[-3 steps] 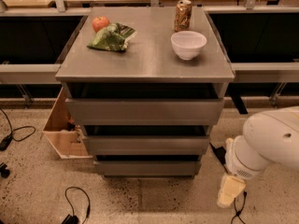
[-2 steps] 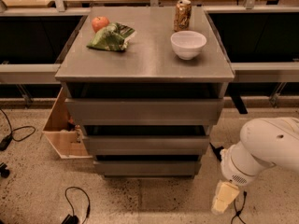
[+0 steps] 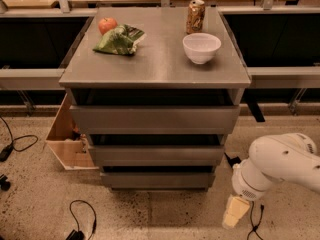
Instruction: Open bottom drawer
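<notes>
The bottom drawer is the narrowest and lowest of three grey metal fronts on the cabinet, and it sits pushed in. Above it are the mid-sized front and the widest top front. My white arm comes in from the right. My gripper hangs low near the floor, to the right of the bottom drawer and apart from it, with nothing seen in it.
On the cabinet top stand a white bowl, a drink can, an apple and a green bag. A wooden box stands at the cabinet's left. Cables lie on the floor.
My arm and gripper have moved down and a little left, closer to the floor beside the cabinet's lower right corner. The drawers have not moved.
</notes>
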Tool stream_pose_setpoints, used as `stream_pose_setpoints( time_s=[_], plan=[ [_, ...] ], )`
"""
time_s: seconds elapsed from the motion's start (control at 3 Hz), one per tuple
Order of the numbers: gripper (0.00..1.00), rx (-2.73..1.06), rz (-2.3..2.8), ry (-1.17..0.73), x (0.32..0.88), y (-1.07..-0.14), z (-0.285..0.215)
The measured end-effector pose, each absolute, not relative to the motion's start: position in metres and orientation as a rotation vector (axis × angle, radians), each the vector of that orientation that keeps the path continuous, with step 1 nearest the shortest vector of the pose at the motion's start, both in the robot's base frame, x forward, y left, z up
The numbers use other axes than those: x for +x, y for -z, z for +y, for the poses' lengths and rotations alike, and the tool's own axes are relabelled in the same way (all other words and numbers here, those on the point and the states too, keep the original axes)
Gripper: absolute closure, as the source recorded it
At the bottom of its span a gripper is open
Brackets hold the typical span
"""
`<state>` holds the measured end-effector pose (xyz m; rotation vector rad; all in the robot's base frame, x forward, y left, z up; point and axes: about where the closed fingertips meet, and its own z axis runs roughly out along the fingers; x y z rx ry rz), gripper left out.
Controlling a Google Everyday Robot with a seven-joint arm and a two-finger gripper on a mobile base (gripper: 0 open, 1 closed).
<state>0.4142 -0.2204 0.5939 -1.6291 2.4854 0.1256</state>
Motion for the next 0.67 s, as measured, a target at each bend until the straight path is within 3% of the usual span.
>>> stream_pose_setpoints(
  time_s=[0.67],
  plan=[
    [0.00,-1.737,2.477,0.111,0.488,-0.427,-0.241]
  ],
)
